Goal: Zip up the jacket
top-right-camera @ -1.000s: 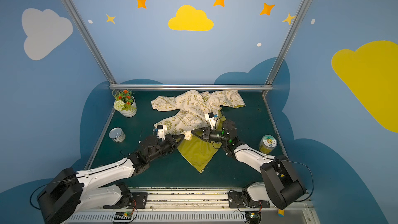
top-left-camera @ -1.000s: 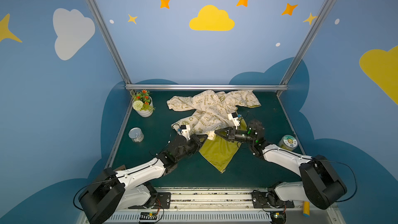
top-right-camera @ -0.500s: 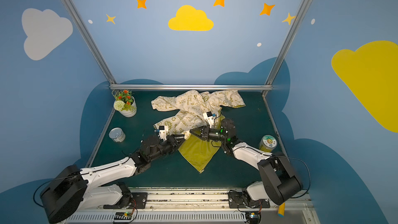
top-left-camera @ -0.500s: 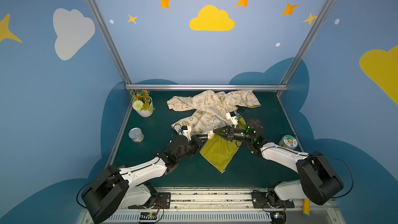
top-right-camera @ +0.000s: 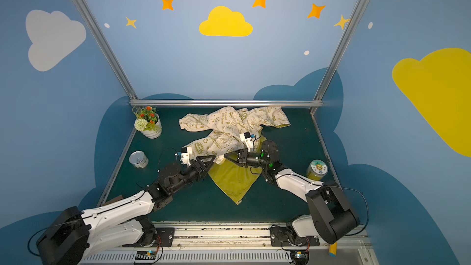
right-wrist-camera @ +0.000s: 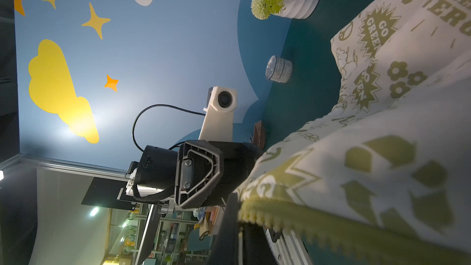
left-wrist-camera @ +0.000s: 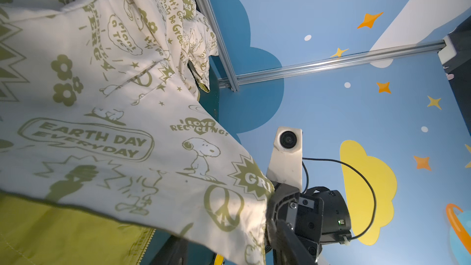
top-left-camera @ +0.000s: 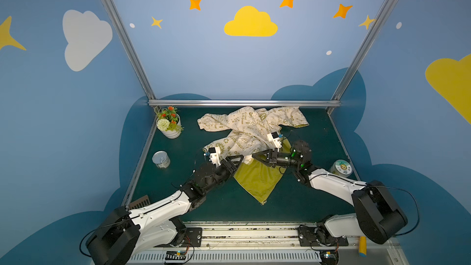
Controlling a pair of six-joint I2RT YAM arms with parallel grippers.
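Jacket (top-left-camera: 244, 133) crumpled mid-table (top-left-camera: 178, 187), lining flap (top-left-camera: 257, 179) spread frontward; right gripper (top-left-camera: 254, 156) clamped on its zipper edge (right-wrist-camera: 267, 216), left gripper (top-left-camera: 239, 159) just beside the hem (apart or together, can't tell). Step, I judge: left grabs the opposite edge low, line up bottom ends, hold fabric taut

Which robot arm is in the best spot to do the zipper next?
Probably right: the right tool pinches the jacket at its zipper teeth. The left tool only sits beside it.
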